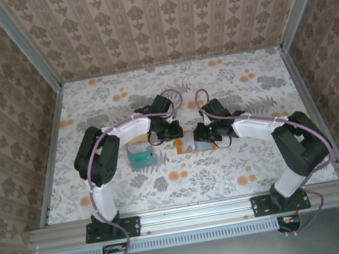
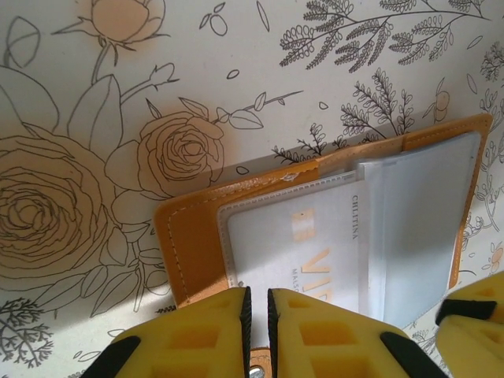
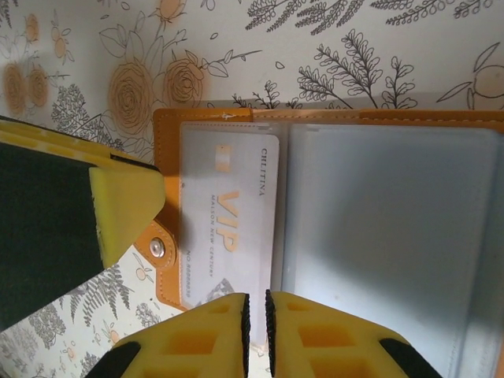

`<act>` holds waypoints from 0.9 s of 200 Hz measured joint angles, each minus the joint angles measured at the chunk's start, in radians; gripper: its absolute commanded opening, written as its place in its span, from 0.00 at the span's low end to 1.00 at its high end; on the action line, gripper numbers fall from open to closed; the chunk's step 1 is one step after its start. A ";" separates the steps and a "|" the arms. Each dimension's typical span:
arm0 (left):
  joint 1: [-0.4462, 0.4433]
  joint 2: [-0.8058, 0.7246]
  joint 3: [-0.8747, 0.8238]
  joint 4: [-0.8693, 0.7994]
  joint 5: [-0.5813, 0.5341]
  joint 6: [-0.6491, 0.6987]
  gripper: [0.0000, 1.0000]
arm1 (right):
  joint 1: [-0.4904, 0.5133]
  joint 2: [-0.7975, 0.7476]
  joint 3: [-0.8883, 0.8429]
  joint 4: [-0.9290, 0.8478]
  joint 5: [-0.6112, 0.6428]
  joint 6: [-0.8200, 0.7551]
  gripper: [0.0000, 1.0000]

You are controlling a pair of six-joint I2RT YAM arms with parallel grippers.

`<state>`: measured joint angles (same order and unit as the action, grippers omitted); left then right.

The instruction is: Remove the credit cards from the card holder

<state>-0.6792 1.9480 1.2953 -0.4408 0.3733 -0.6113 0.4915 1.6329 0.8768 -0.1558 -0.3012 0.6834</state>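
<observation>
The orange-tan card holder [image 1: 189, 146] lies open on the floral table between both grippers. In the left wrist view its clear pocket holds a pale credit card [image 2: 291, 244] printed VIP, with a grey-blue sleeve page [image 2: 417, 228] beside it. My left gripper [image 2: 257, 293] stands over the holder's [image 2: 193, 236] edge by the snap tab, its jaws drawn to a thin slit. My right gripper [image 3: 255, 298] stands at the far edge of the holder [image 3: 167, 150], by the seam beside the card [image 3: 228, 220], jaws equally close. Whether either pinches an edge is unclear.
Several loose cards [image 1: 140, 158], teal and beige, lie stacked just left of the holder under the left arm. One yellow finger of the left gripper [image 3: 126, 209] shows at the holder's left end. Metal rails [image 1: 50, 146] and papered walls bound the table.
</observation>
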 measured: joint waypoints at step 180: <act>-0.015 0.030 -0.006 0.004 0.004 -0.005 0.15 | -0.005 0.107 0.040 0.019 -0.037 0.051 0.19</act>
<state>-0.6941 1.9778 1.2896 -0.4366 0.3775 -0.6167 0.4870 1.7397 0.9165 -0.1364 -0.3386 0.7341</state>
